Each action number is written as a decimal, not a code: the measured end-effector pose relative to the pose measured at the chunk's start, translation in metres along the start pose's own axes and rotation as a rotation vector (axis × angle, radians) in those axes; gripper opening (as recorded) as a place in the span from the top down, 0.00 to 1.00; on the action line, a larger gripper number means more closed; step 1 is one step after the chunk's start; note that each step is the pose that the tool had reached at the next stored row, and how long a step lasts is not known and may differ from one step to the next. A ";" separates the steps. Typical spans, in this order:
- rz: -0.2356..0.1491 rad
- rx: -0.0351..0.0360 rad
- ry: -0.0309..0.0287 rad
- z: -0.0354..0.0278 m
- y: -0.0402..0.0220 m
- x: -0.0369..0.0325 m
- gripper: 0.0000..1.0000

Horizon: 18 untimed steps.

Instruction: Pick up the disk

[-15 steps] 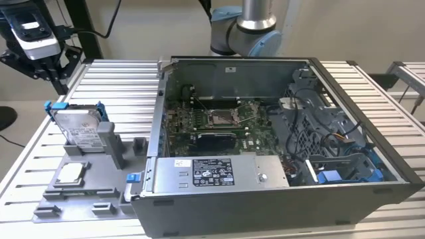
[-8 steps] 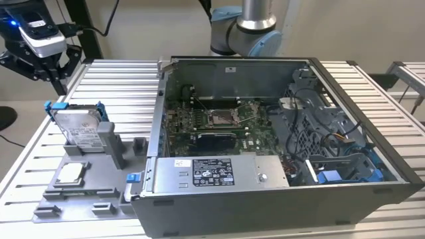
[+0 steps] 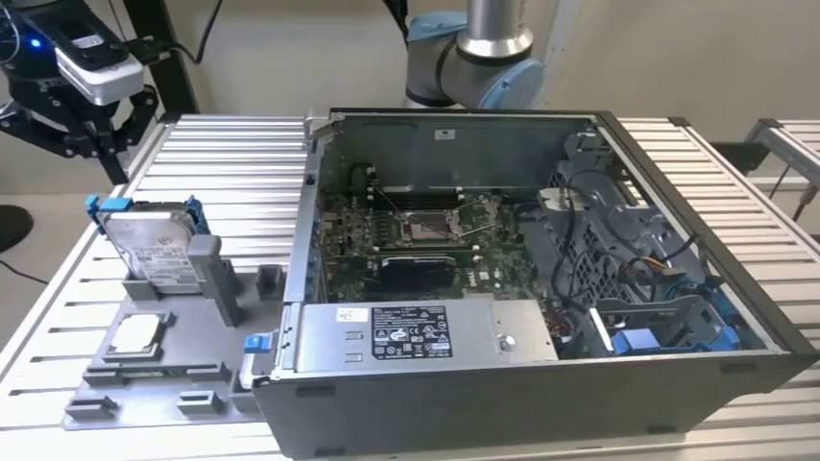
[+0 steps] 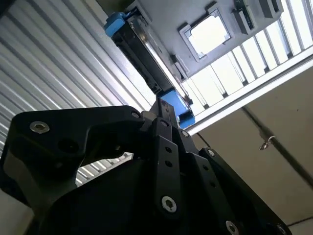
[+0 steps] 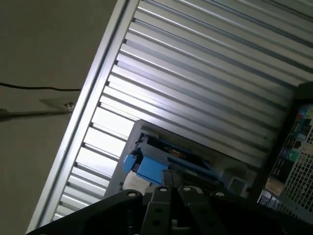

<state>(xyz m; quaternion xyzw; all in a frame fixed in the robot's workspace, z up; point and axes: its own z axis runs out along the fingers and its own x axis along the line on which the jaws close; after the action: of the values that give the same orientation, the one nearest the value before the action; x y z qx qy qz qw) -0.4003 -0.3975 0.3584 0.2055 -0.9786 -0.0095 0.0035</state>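
Disk (image 3: 154,252) stands on edge in grey holder (image 3: 221,288), table (image 3: 230,163), exterior view's left of open computer case (image 3: 513,394). My gripper (image 3: 92,142) hangs above the far corner, apart from disk. Open or closed: cannot tell.

Even indoor light, with strong glare whitening the ribbed table (image 4: 230,73) (image 5: 112,122) in both wrist views.

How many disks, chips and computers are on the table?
disk: 1
chip: 1
computer: 1
Total: 3
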 end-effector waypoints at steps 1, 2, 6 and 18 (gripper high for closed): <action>-0.018 0.0002 0.0004 0.0000 0.0000 0.0000 1.00; -0.036 0.0004 0.0009 0.0000 0.0000 0.0000 1.00; -0.109 0.0010 0.0025 0.0000 0.0000 0.0000 1.00; -0.304 0.0046 0.0080 -0.0001 0.0002 0.0005 1.00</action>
<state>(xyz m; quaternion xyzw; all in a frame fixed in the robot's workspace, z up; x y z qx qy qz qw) -0.4008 -0.3975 0.3585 0.3514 -0.9362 -0.0069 0.0055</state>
